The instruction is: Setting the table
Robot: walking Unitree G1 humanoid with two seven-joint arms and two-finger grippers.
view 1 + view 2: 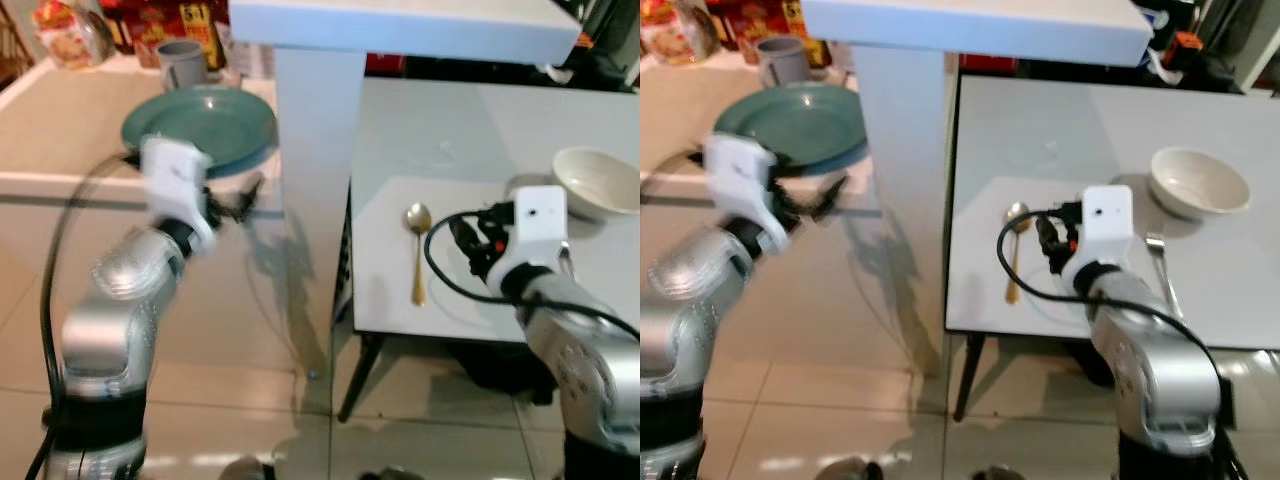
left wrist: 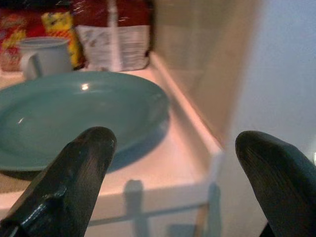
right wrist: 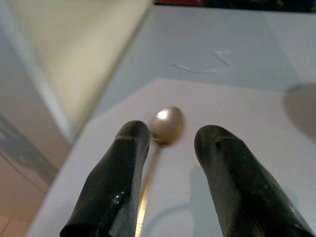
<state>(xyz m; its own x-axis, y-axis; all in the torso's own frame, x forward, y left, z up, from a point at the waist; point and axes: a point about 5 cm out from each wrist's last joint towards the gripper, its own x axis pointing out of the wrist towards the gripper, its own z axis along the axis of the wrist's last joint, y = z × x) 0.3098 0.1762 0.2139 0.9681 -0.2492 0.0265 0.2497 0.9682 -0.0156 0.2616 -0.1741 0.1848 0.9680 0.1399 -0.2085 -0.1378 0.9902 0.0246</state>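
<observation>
A teal plate lies on a beige counter to the left of a white pillar. My left gripper is open just in front of the plate's near rim, at the counter edge; in the left wrist view its fingers stand wide apart before the plate. On the grey table lies a gold spoon. My right gripper hovers open just right of the spoon, empty. A white bowl sits at the table's far right, and a fork lies beside my right arm.
A grey mug and snack packets stand behind the plate on the counter. The white pillar with a shelf on top separates counter and table. Tiled floor lies below, between the two.
</observation>
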